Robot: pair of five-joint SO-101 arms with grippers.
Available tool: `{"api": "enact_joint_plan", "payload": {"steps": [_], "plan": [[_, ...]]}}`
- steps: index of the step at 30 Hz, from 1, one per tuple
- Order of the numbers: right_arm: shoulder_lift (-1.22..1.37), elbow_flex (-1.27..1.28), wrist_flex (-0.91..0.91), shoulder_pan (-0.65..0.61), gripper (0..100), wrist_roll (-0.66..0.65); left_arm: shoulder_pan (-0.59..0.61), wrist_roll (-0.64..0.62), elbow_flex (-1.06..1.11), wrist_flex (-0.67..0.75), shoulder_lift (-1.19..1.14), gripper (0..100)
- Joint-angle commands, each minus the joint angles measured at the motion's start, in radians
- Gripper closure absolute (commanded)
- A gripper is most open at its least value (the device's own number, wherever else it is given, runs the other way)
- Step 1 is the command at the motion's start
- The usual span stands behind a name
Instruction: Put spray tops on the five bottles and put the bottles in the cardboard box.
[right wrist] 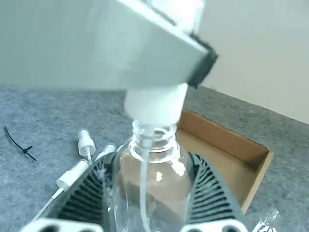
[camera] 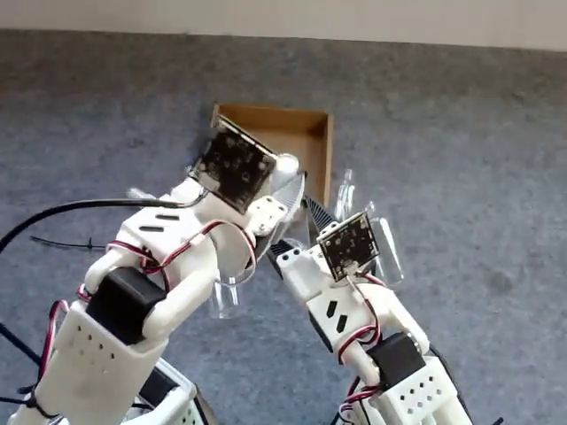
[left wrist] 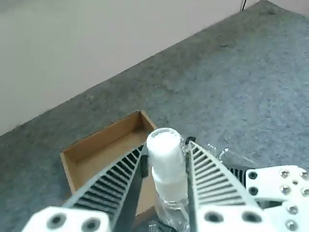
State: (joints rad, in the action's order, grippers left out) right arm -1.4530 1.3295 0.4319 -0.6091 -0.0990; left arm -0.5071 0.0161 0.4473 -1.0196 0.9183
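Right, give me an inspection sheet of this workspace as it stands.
Surface: grey carpet.
Job's things: cardboard box open beyond the arms; clear bottle upright, spray top at its neck, tube inside; loose bottle lying on the carpet; loose spray tops on the carpet.
Clutter: black zip tie on the carpet.
Grippers: left jaws opening around the spray top; right jaws shut on the clear bottle.
Cables: black cable by the left arm; red and white wires on both arms.
Surroundings: pale wall behind the carpet.

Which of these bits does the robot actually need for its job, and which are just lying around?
Job: spray top in the left gripper; bottle in the right gripper; spare spray tops; loose bottles; cardboard box.
Lying about: black cable tie.
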Motion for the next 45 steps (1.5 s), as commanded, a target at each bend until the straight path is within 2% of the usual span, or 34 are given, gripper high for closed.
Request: {"api": "enact_joint_plan", "payload": {"steps": [1, 8, 10, 22, 32, 37, 41, 45], "plan": [[-0.022, -0.007, -0.035, 0.002, 99.5, 0.008, 0.015, 0.025, -0.008, -0.008, 0.028, 86], [-0.022, -0.005, -0.035, 0.002, 99.5, 0.008, 0.027, 0.026, -0.171, -0.078, 0.021, 87], [-0.022, -0.005, -0.035, 0.002, 99.5, 0.008, 0.071, 0.026, -0.183, -0.078, 0.018, 87], [-0.022, -0.005, -0.035, 0.002, 99.5, 0.008, 0.097, 0.075, -0.018, -0.064, 0.027, 87], [-0.022, -0.004, -0.031, 0.004, 99.5, 0.005, 0.096, 0.075, -0.013, -0.071, 0.028, 87], [-0.024, 0.03, -0.035, 0.012, 99.5, -0.144, 0.104, 0.075, -0.058, -0.071, 0.067, 87], [-0.024, 0.035, -0.036, 0.051, 99.5, -0.163, 0.107, 0.077, -0.074, -0.071, 0.177, 87], [-0.018, 0.027, -0.081, 0.108, 99.5, -0.14, 0.209, 0.077, 0.018, -0.097, 0.277, 86]]}}
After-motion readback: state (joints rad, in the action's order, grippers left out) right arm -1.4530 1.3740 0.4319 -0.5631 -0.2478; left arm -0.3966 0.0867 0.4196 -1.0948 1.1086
